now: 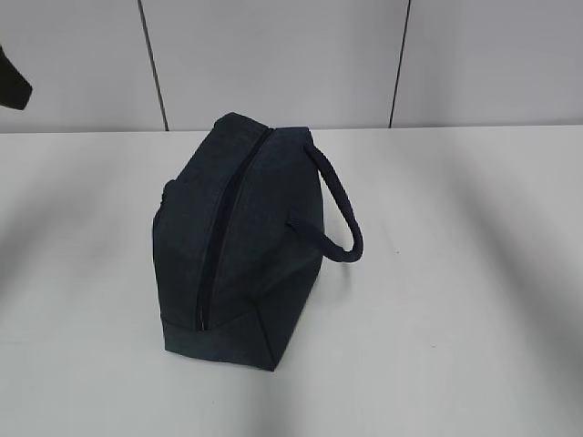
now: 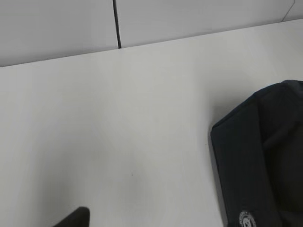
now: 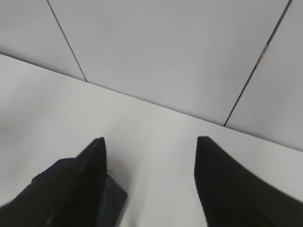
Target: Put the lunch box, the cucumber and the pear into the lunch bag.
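Navy fabric makes up the bag (image 1: 239, 241), which sits on the white desk (image 1: 474, 300) a little toward nine o'clock of the middle in the exterior view. Its zipper (image 1: 228, 228) runs along the top from about one o'clock down to seven o'clock and looks closed over its whole length (the pull itself is too small to make out). A loop handle (image 1: 342, 205) arches off the side at three o'clock, its low end just above the desk.

From the left wrist view the bag (image 2: 258, 165) fills the corner at five o'clock, a small round white logo (image 2: 246, 220) on its cloth. Only a dark tip of the left hand (image 2: 75, 218) shows at seven o'clock, but the hand stands well open.

Seen from its wrist, the right hand (image 3: 150, 163) has its two dark fingers (image 3: 92, 170) spread wide, mostly bare desk between them. A navy corner of the bag (image 3: 116, 201) peeks beside the finger at seven o'clock. Grey wall panels (image 1: 273, 55) stand behind the desk.
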You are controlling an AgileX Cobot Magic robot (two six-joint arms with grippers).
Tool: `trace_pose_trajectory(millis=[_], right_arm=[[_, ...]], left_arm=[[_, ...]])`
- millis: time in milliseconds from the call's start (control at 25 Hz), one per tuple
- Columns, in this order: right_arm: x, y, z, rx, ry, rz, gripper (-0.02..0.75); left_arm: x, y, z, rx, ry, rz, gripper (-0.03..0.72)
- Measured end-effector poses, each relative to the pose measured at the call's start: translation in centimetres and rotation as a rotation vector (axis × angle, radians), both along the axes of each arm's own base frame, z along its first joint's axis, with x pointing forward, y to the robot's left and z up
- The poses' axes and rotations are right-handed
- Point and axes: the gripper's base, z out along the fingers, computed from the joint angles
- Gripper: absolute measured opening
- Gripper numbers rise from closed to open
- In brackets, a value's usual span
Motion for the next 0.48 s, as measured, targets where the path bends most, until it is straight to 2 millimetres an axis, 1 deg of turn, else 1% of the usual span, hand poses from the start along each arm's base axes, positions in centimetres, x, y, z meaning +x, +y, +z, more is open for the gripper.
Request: trace_pose_trajectory(millis=[120, 160, 200, 240, 280, 320, 360, 400, 440, 480], right_arm=[[-2.9, -0.7, 0.7, 0.006, 0.024, -0.006, 0.42], [-3.7, -0.9, 0.6, 0.007, 0.041, -0.007, 0.42], [-4.6, -1.1, 1.0, 0.008, 0.036, -0.007, 0.396], [-5.8, -1.3, 1.1, 0.009, 0.043, -0.007, 0.396], [-7.3, -1.7, 1.0, 0.007, 0.059, -0.008, 0.364], [-8.4, -2.0, 1.0, 0.006, 0.063, -0.008, 0.358], [-9.9, -2.3, 1.2, 0.008, 0.061, -0.009, 0.358], [-10.2, -2.4, 1.0, 0.003, 0.071, -0.011, 0.355], [-11.8, -2.9, 0.7, -0.004, 0.077, -0.015, 0.353], [-12.9, -3.2, 0.5, -0.008, 0.084, -0.017, 0.351]], left_arm=[[-2.2, 0.2, 0.7, -0.007, -0.02, 0.005, 0.491], [-3.1, 0.3, 1.0, -0.011, -0.031, 0.008, 0.491], [-3.9, 0.4, 1.2, -0.015, -0.043, 0.011, 0.491], [-4.7, 0.5, 1.4, -0.019, -0.052, 0.014, 0.491], [-5.6, 0.5, 1.7, -0.026, -0.071, 0.017, 0.491], [-6.6, 0.6, 2.0, -0.034, -0.086, 0.018, 0.491], [-7.6, 0.6, 2.1, -0.041, -0.101, 0.018, 0.491], [-8.4, 0.7, 2.3, -0.048, -0.112, 0.017, 0.49], [-9.4, 0.8, 2.4, -0.054, -0.127, 0.018, 0.49], [-10.4, 0.8, 2.4, -0.062, -0.142, 0.019, 0.49]])
